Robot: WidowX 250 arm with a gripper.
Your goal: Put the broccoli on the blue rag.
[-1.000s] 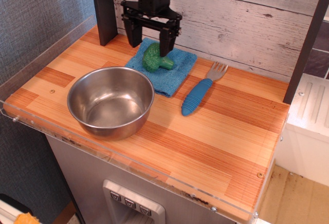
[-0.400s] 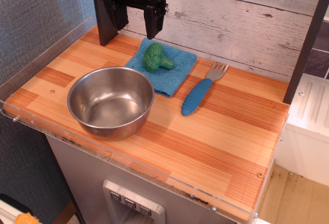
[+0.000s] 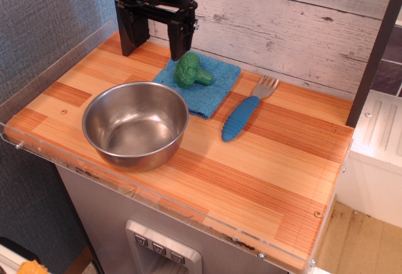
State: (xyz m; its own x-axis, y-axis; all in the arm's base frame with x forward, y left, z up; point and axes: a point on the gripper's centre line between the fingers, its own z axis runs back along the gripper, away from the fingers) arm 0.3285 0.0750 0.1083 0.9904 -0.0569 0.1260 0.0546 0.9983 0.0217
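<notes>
Broccoli (image 3: 191, 71) lies on the blue rag (image 3: 202, 85) near the table's (image 3: 264, 180) back edge, stalk pointing right. Gripper (image 3: 155, 38) hangs open and empty, up and left of it.

Lying on the blue rag (image 3: 202, 84) toward the table's (image 3: 270, 180) back edge: the broccoli (image 3: 190, 71). Sitting just in front of the rag, to its left: the bowl (image 3: 135, 124). Resting right of the rag: the fork (image 3: 247, 110). Hanging behind and left of the broccoli, apart from it: the gripper (image 3: 154, 43).
</notes>
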